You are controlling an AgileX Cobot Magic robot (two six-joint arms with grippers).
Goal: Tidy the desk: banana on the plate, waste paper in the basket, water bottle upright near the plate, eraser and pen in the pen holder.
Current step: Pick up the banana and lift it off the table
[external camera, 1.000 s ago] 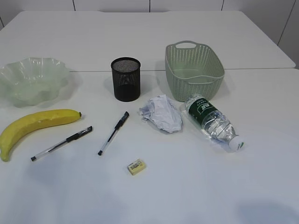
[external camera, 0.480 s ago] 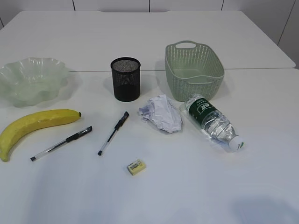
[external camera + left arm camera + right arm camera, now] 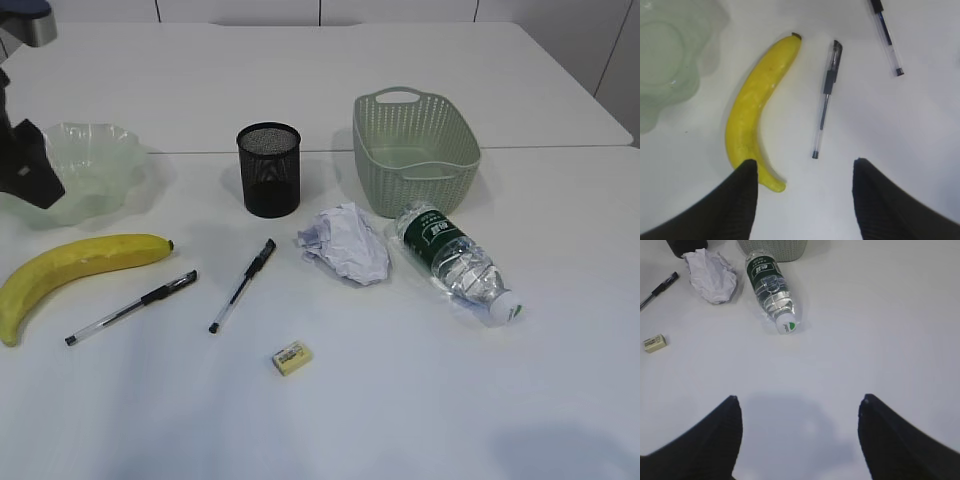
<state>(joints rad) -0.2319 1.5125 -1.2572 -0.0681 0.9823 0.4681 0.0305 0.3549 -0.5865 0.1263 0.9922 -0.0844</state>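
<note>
The banana lies at the left of the desk, in front of the plate. Two pens lie beside it, and the eraser lies nearer the front. The waste paper and the water bottle, on its side, lie before the basket. The pen holder stands upright. My left gripper is open and empty, high above the banana's near end. My right gripper is open and empty over bare desk, short of the bottle.
The left arm shows at the far left edge, in front of the plate. A seam runs across the desk behind the pen holder. The right arm is out of the exterior view; only its shadow falls at the front right.
The left arm has come into the exterior view at the far left, in front of the plate. The objects have not moved.
</note>
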